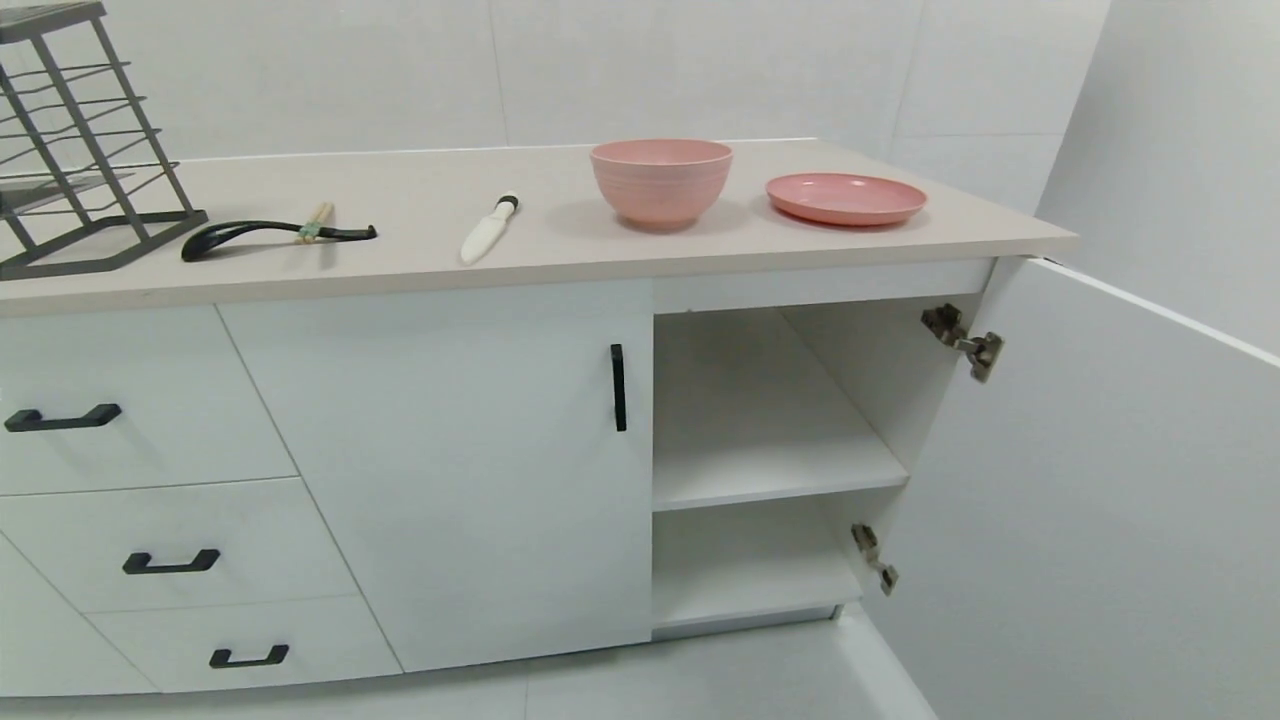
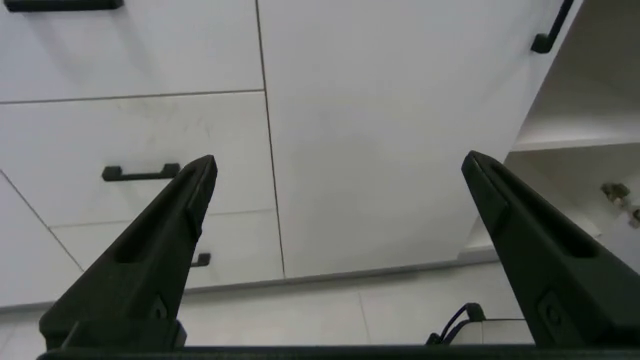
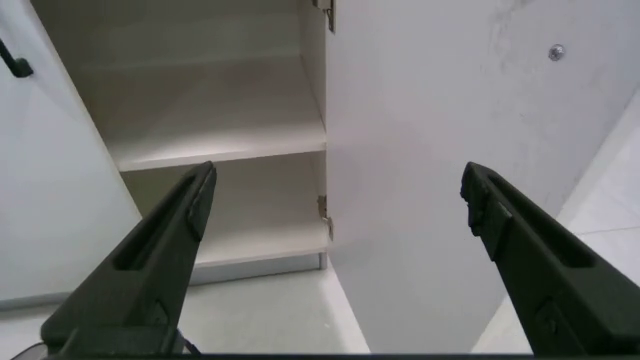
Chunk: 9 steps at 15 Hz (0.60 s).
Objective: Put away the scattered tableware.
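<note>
Rack (image 1: 85,150): dark wire, far left of counter (image 1: 420,185); nothing on it.
Ladle (image 1: 250,232): black, lying flat just right of the rack; bowl end to the left.
Chopsticks (image 1: 316,222): pale pair, laid across the ladle's handle, touching it.
Knife (image 1: 488,230): white, dark band at its far end; near the counter's front edge, left of centre.
Bowl (image 1: 661,180): pink, upright, right of centre.
Plate (image 1: 845,197): pink, flat, just right of the bowl, apart from it.
Drawers (image 1: 130,420): three, shut, black handles, under the counter's left part.
Left door (image 1: 450,470): shut, black vertical handle.
Compartment, right: two shelves (image 1: 770,450); right door (image 1: 1100,500) swung wide.
Left gripper (image 2: 340,163): jaws spread, holding nothing; low, facing the drawers and left door.
Right gripper (image 3: 337,172): jaws spread, holding nothing; low, facing the shelves and right door.
</note>
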Motion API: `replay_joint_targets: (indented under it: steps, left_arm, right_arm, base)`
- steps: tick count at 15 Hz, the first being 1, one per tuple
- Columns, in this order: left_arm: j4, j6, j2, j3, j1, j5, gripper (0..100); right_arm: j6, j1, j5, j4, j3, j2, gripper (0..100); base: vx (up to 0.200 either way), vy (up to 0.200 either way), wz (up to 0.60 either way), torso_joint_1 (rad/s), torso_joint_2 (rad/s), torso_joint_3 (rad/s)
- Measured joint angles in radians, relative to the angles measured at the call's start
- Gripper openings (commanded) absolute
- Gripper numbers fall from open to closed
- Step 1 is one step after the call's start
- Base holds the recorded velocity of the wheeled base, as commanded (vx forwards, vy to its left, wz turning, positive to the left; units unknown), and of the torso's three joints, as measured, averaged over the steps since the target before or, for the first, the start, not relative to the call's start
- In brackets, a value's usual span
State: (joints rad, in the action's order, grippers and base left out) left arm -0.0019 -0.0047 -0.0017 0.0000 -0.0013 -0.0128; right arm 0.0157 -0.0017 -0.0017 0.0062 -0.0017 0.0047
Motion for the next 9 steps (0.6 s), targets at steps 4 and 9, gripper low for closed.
replay_joint_targets:
  steps: [4,9]
  left_arm:
    - [0.001,-0.003,0.000,0.000,0.000,-0.001,100]
    - [0.000,-0.003,0.000,0.000,0.000,-0.001,100]
  right_arm:
    - [-0.002,0.000,0.000,0.000,0.000,0.000,100]
    - [-0.002,0.000,0.000,0.000,0.000,0.000,100]
  base:
    - [0.200,0.000,0.00,0.004,0.00,0.001]
    - [0.000,0.000,0.00,0.094,-0.06,-0.036]
